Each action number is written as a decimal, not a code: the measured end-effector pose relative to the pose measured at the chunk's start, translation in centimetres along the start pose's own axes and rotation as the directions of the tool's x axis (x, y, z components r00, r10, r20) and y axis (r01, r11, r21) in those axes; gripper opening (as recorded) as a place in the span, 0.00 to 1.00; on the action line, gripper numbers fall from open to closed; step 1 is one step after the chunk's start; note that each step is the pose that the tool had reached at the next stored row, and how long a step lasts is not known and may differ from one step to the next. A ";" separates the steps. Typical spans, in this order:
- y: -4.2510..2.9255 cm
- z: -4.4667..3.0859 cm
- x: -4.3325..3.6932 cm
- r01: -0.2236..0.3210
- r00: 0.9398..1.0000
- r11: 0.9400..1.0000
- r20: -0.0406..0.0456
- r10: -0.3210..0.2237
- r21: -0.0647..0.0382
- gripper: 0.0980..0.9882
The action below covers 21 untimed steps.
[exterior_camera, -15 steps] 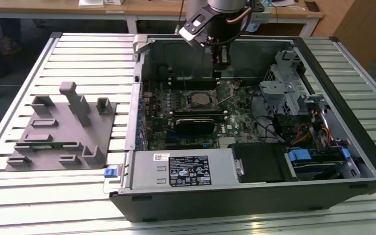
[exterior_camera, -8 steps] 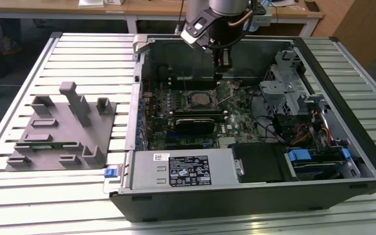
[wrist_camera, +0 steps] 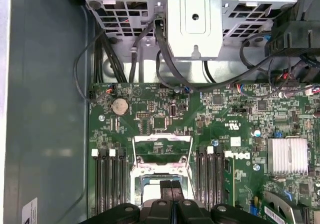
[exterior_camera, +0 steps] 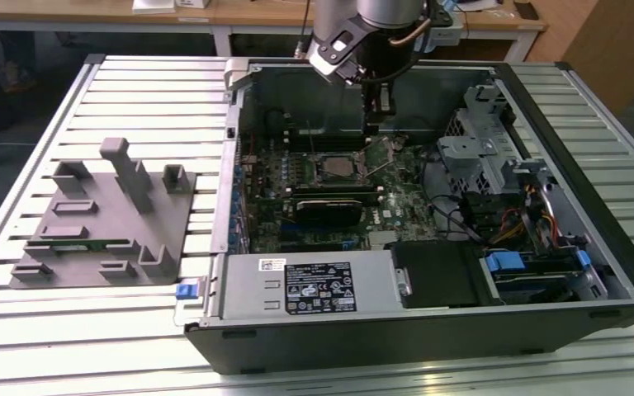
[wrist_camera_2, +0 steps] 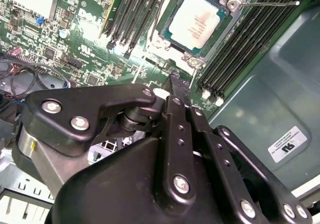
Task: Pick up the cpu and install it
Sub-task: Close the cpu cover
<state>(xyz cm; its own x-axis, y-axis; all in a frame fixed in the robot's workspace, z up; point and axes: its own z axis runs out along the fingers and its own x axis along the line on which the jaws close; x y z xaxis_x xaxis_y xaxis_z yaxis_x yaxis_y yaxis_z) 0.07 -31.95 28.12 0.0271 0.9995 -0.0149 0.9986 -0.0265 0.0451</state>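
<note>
cpu (wrist_camera_2: 196,20) seated flat in socket (wrist_camera_2: 220,33), silver top up | gripper (wrist_camera_2: 176,80) fingers pressed together, holding nothing, tips near socket, over mobo (wrist_camera_2: 75,39) | RAM slots (wrist_camera_2: 250,39) flank socket on 2 sides | grey tray (exterior_camera: 108,223) well apart from socket, outside PC case (exterior_camera: 405,351)

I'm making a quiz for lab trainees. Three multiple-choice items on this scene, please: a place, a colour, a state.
1. Where is the cpu? A in the socket; B on the floor; C between the jaws.
2. What colour is the tray? A blue; B grey; C red.
3. How do the gripper's jaws stand? A wide open; B shut, empty; C shut on a cable.
Answers: A, its silver top lies inside the socket frame; B, plain grey plastic in the exterior view; B, they meet with nothing between.
</note>
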 end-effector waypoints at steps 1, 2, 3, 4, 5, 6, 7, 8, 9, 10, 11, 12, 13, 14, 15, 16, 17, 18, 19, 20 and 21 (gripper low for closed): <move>0.00 0.02 -0.01 0.000 1.000 1.000 0.000 0.000 0.000 0.01; 0.00 0.03 -0.02 0.000 1.000 1.000 0.000 0.000 0.000 0.01; 0.00 0.06 -0.04 0.000 1.000 1.000 0.000 0.000 0.000 0.01; 0.01 0.09 -0.04 0.000 1.000 1.000 0.000 0.000 0.000 0.01; 0.01 0.09 -0.05 0.000 1.000 1.000 0.000 0.000 0.000 0.01; 0.03 0.10 -0.05 0.000 1.000 1.000 0.000 0.000 0.000 0.01; 0.05 0.11 -0.05 0.000 1.000 1.000 0.000 0.000 0.000 0.01; 0.07 0.12 -0.04 0.000 1.000 1.000 0.000 0.000 0.000 0.01; 0.09 0.13 -0.04 0.000 1.000 1.000 0.000 0.000 0.000 0.01; 0.11 0.13 -0.04 0.000 1.000 1.000 0.000 0.000 0.000 0.01; 0.14 0.14 -0.04 0.000 1.000 1.000 0.000 0.000 0.000 0.01; 0.17 0.15 -0.04 0.000 1.000 1.000 0.000 0.000 0.000 0.01; 0.20 0.15 -0.04 0.000 1.000 1.000 0.000 0.000 0.000 0.01; 0.24 0.16 -0.04 0.000 1.000 1.000 0.000 0.000 0.000 0.01; 0.29 0.17 -0.04 0.000 1.000 1.000 0.000 0.000 0.000 0.01; 0.34 0.18 -0.04 0.000 1.000 1.000 0.000 0.000 0.000 0.01; 0.40 0.19 -0.03 0.000 1.000 1.000 0.000 0.000 0.000 0.01; 0.46 0.20 -0.03 0.000 1.000 1.000 0.000 0.000 0.000 0.01; 0.53 0.20 -0.03 0.000 1.000 1.000 0.000 0.000 0.000 0.01; 0.60 0.21 -0.03 0.000 1.000 1.000 0.000 0.000 0.000 0.01; 0.68 0.22 -0.03 0.000 1.000 1.000 0.000 0.000 0.000 0.01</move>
<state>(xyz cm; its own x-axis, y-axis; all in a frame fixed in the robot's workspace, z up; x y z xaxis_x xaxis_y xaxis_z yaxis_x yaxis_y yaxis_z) 0.76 -31.99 27.93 0.0271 0.9995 -0.0148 0.9986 -0.0264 0.0451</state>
